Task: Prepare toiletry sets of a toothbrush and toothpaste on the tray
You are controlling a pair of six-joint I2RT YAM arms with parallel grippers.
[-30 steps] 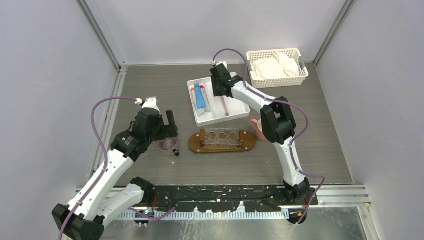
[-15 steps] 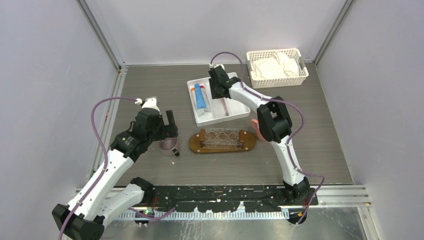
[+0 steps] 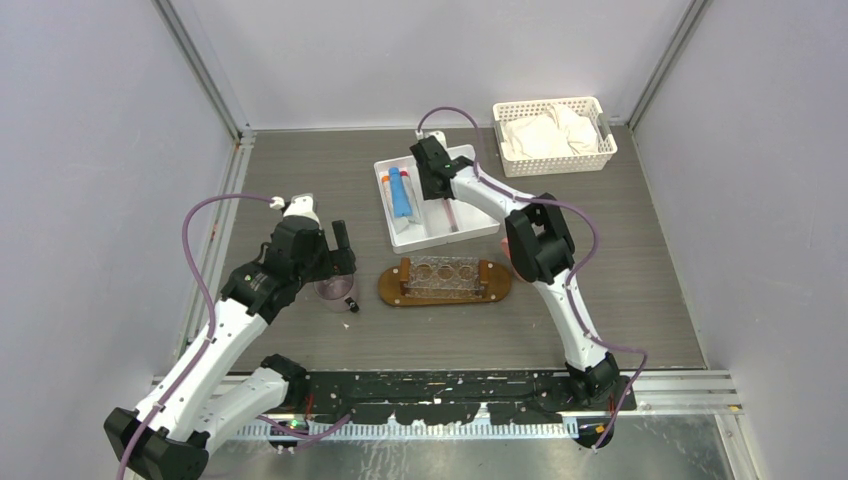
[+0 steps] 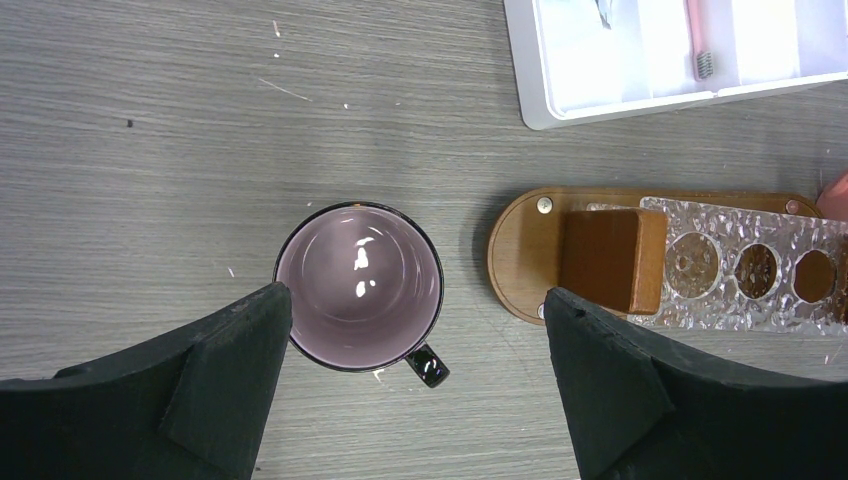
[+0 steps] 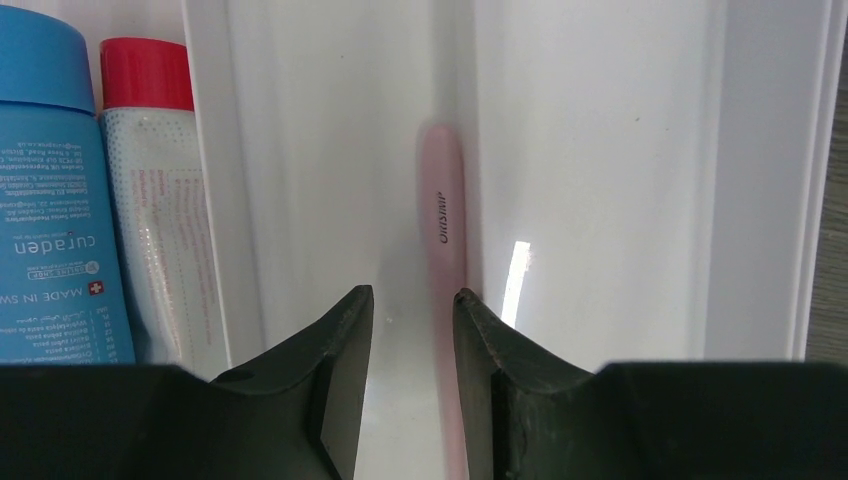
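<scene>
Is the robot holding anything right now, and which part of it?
Nothing yet. The right fingers stand apart over the handle of the pink toothbrush in the white tray; the left fingers gape above the purple cup.

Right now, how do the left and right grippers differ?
Opening: the left gripper is wide open; the right gripper has its jaws only narrowly apart.
Position: the left gripper hovers over the purple mug; the right gripper is low over the white tray, fingers either side of the pink toothbrush.
Shared: both point down, and neither appears to hold anything yet.
</scene>
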